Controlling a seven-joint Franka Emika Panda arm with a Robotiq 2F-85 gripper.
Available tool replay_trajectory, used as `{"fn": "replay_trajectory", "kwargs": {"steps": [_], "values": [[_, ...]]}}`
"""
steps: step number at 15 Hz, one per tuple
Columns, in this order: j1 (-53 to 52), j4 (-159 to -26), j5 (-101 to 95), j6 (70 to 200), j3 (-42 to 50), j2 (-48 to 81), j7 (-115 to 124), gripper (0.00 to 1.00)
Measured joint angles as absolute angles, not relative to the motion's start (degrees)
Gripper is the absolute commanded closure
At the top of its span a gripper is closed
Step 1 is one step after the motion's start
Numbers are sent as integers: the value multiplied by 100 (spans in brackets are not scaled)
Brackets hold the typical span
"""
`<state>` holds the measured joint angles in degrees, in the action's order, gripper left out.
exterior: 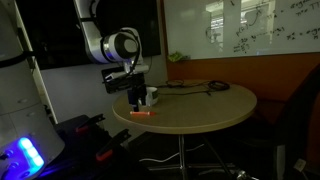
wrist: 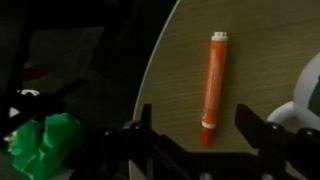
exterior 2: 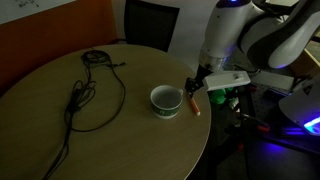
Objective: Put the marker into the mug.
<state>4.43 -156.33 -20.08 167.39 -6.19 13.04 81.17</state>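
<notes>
The orange-red marker (wrist: 213, 85) lies flat on the round wooden table near its edge, also seen in both exterior views (exterior 2: 195, 105) (exterior: 141, 115). The white mug (exterior 2: 166, 100) with a dark inside stands just beside it; its rim shows at the right edge of the wrist view (wrist: 305, 85), and it is partly hidden behind the gripper in an exterior view (exterior: 152, 97). My gripper (wrist: 200, 128) is open and hovers above the marker, one finger on each side of its tip, not touching it. It also shows in both exterior views (exterior 2: 200, 85) (exterior: 138, 98).
A dark looped cable (exterior 2: 85, 90) lies across the table (exterior 2: 60, 140) on the far side of the mug. The table edge (wrist: 150, 75) runs close to the marker. Something crumpled and green (wrist: 45, 140) lies beside the table. A blue light glows nearby (exterior 2: 305, 128).
</notes>
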Motion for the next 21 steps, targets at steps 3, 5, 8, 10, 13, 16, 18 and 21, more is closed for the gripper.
{"fn": "replay_trajectory", "kwargs": {"steps": [3,5,8,10,13,16,18,21], "values": [[263,-15387,-2111,16882,-456,1675,8325,47],[151,-15206,-2117,16926,-391,1910,8364,63],[-20,-15038,-2118,17074,-283,2164,8365,85],[-131,-15003,-2118,17217,-200,2211,8365,99],[-228,-15001,-2118,17285,-148,2212,8364,95],[-186,-15023,-2118,17289,-257,2157,8281,95],[-53,-15075,-2110,17289,-481,2038,8104,95],[94,-15249,-1274,17280,-829,1764,7155,95]]}}
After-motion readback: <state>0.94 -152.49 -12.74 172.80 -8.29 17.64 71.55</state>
